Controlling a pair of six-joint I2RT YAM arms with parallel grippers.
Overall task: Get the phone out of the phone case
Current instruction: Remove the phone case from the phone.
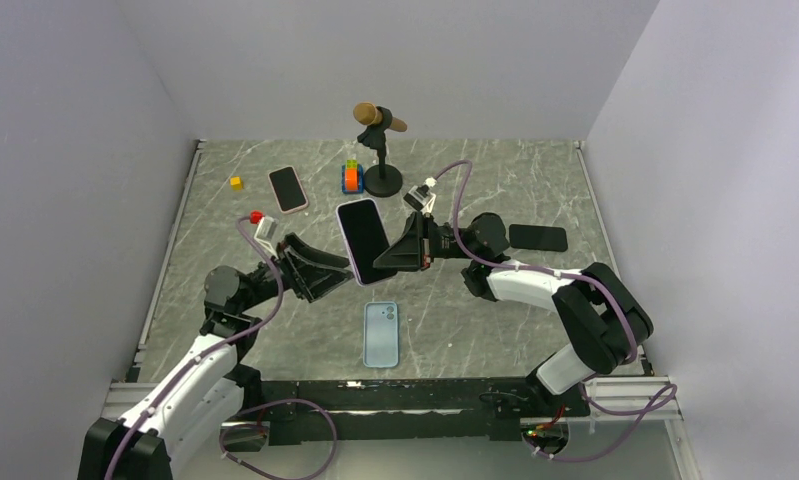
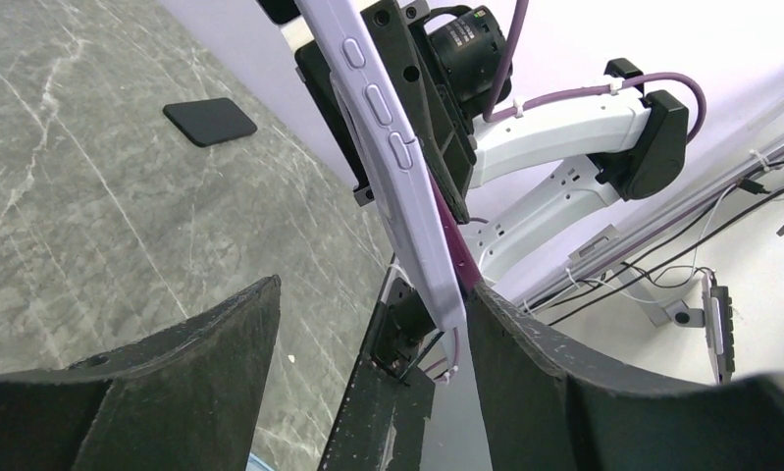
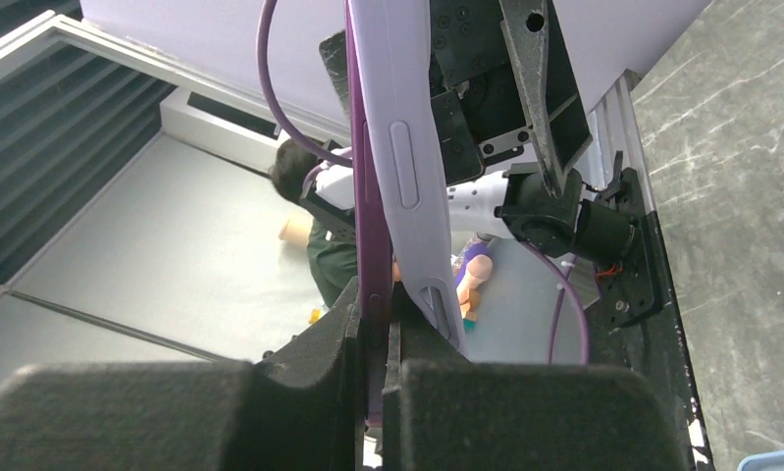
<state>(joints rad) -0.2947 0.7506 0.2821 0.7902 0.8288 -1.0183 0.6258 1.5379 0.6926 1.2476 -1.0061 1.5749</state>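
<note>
phone held up in its case between the two arms
the right gripper (image 1: 379, 264) is clenched on the lower edge of the phone (image 1: 363, 238), tilted above the table (image 1: 495, 320) with the lilac phone case (image 2: 397, 177) on it. the left gripper (image 1: 337, 278) is released, its fingers (image 2: 221, 343) straddling the case's corner.

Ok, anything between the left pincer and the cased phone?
Nothing visible. The left pincer stands open, with the lower end of the cased phone between its fingers. The right pincer is shut on the phone's edge.
</note>
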